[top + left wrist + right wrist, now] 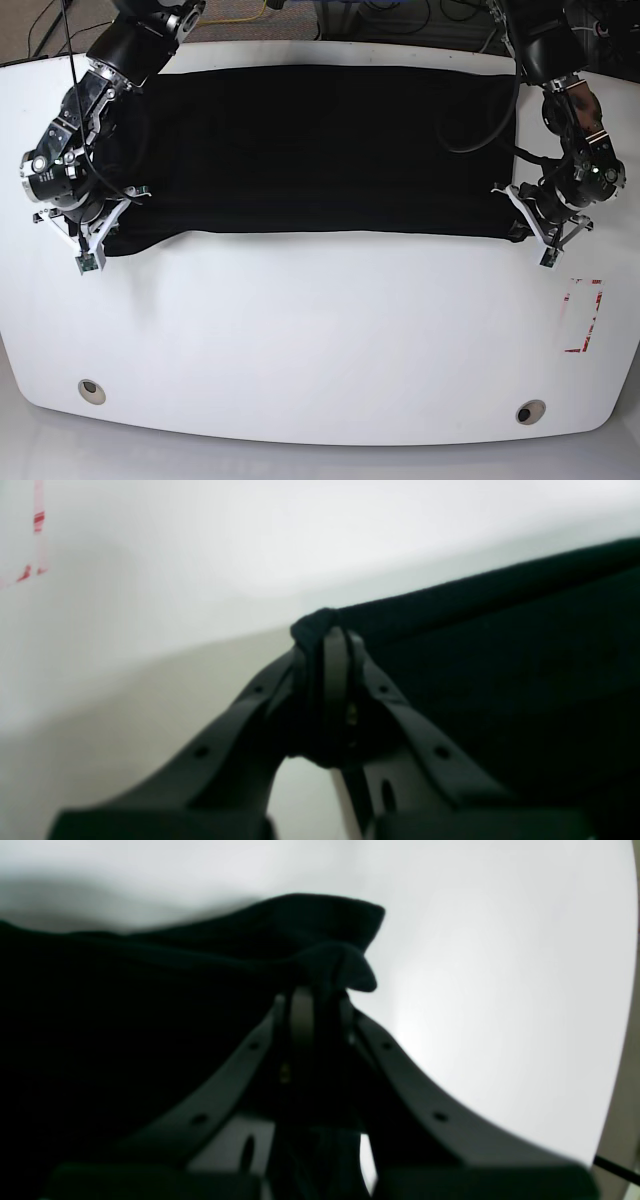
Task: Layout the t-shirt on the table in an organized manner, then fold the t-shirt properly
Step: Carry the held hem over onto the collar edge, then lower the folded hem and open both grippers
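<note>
Base view: the t-shirt (320,150) lies as a wide black band along the table's (320,340) far edge, print hidden. The left gripper (520,232) is clamped on one near corner of the cloth, the right gripper (100,232) on the other, each bunching a small tuft between closed jaws. For a clean fold, I'd judge both corners should travel level and together, cloth kept taut, so the near hem lands straight on the far one.
</note>
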`<move>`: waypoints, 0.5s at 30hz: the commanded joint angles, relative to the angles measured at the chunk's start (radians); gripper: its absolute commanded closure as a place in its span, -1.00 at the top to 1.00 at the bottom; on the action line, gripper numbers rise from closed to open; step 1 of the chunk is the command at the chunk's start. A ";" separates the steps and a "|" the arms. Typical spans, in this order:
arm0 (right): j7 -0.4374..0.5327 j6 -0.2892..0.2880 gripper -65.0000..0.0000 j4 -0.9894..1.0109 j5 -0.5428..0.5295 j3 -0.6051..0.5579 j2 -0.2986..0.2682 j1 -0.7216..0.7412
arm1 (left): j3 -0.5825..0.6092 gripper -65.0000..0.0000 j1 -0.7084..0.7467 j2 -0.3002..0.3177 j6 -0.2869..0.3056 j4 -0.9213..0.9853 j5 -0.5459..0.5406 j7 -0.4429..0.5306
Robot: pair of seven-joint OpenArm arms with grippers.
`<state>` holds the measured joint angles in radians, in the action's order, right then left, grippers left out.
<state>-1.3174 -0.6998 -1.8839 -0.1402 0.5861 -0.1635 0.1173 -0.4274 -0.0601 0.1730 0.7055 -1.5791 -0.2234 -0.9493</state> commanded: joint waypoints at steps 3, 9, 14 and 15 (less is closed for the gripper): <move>0.002 0.002 -0.96 -0.065 0.012 0.004 -0.020 -0.029 | -0.006 -0.96 0.013 -0.007 -0.007 -0.063 0.006 -0.038; -0.004 0.002 -0.96 -0.082 0.012 0.005 -0.020 -0.086 | -0.008 -0.96 0.090 -0.010 -0.007 -0.142 0.006 -0.064; -0.004 0.002 -0.96 -0.082 0.012 0.005 -0.020 -0.141 | -0.008 -0.96 0.147 -0.010 -0.007 -0.194 0.006 -0.064; -0.004 0.002 -0.96 -0.082 0.012 0.005 -0.020 -0.158 | -0.008 -0.96 0.161 -0.010 -0.007 -0.202 0.006 -0.064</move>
<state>-1.3289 -0.6998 -1.9450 -0.1429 0.5854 -0.1654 -0.0315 -0.4274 0.0967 0.1505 0.7044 -1.7466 -0.2241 -1.0252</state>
